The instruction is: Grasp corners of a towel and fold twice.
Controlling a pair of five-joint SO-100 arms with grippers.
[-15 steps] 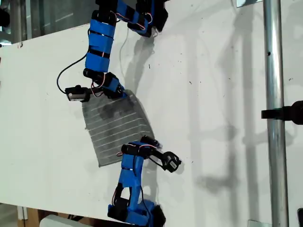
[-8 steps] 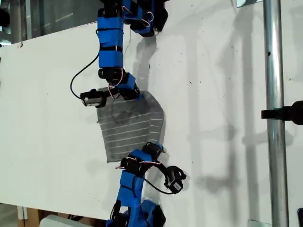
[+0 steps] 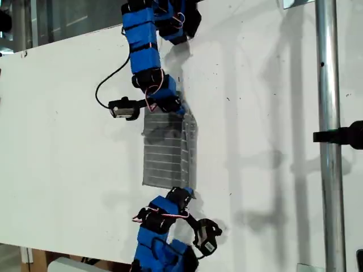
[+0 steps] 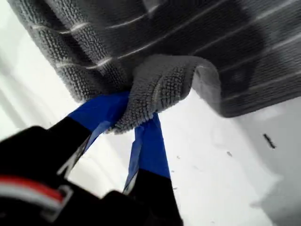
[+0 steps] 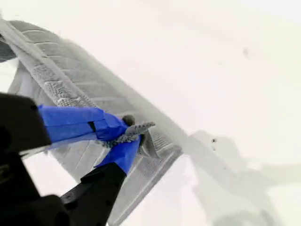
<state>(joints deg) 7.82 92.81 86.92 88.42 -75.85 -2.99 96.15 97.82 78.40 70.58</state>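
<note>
A white table (image 3: pixel 68 113) fills most of the exterior view. It is matt, with small dark specks and soft grey shadows across it. A shiny metal pole (image 3: pixel 329 141) stands upright at the exterior view's right and carries a black clamp (image 3: pixel 340 136). Glass panes (image 3: pixel 57 17) show beyond the table edge at the exterior view's upper left.

The towel (image 3: pixel 164 150) lies near the middle of the table as a narrow grey striped band. It stretches between the tips of two blue arms, one arm (image 3: pixel 142 45) coming in from the top of the exterior view and the other arm (image 3: pixel 161 226) from the bottom. Along the band's edge toward the exterior view's right, a second layer of cloth overlaps the first.

The first gripper (image 4: pixel 134 125) is closed tight on a bunched corner (image 4: pixel 155 89) of the towel, which bulges out between its blue fingers (image 4: pixel 101 110). The second gripper (image 5: pixel 129 134) is pinched on a thin corner tip (image 5: pixel 138 127), with the layered cloth running away beneath it.

The wrist views do not show which exterior arm is first and which is second. In the exterior view both gripper tips are mostly hidden by their own blue bodies and the cloth. Both arms' bases are cut off at the edges of that view. The second wrist view is washed out, so the stripes there are faint.
</note>
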